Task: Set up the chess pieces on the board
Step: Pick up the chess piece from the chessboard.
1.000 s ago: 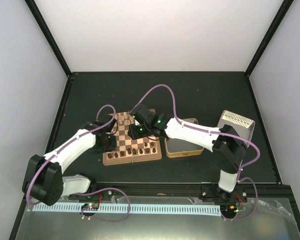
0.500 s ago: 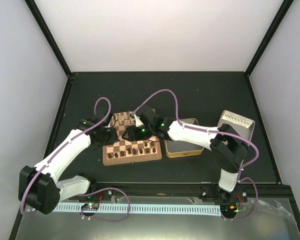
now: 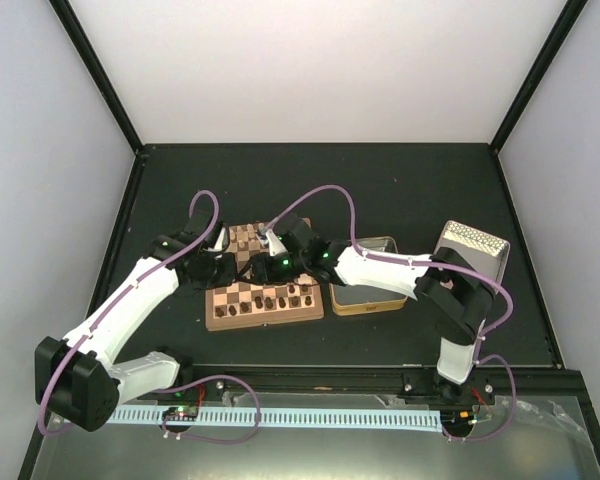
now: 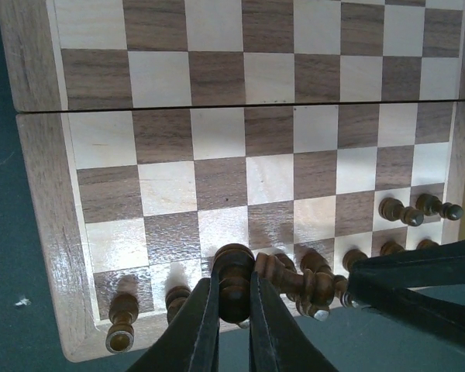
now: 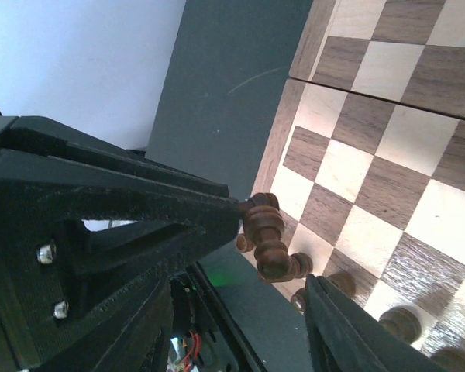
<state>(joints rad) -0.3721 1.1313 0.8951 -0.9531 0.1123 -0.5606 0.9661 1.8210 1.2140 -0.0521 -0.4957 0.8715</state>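
The board (image 4: 217, 116) lies on the dark bench (image 3: 380, 190), and both arms reach in over its left half. The left gripper (image 4: 234, 280) is clamped on a round-topped piece (image 4: 234, 260), which is dark brown and upright, with a finger pressed to each side of it. This piece sits over the board's outermost row of squares, close to the reddish border; whether its foot touches the wood cannot be told, since the fingers hide it. The other dark chess pieces (image 3: 285, 297) stand along the board's near rows, and the squares beyond the board's middle seam are bare in the left wrist view. Just beside the held piece, one tilted piece (image 5: 265, 232) leans at a slant above the board's edge squares. The right gripper (image 5: 275, 248) is around it with its fingers spread well apart: both fingertips are clear of the tilted piece, so the piece is not pinched. The two grippers are very near each other at this corner of the board. A metal tin (image 3: 365, 292) with a gold rim lies just right of the board, under the right arm.
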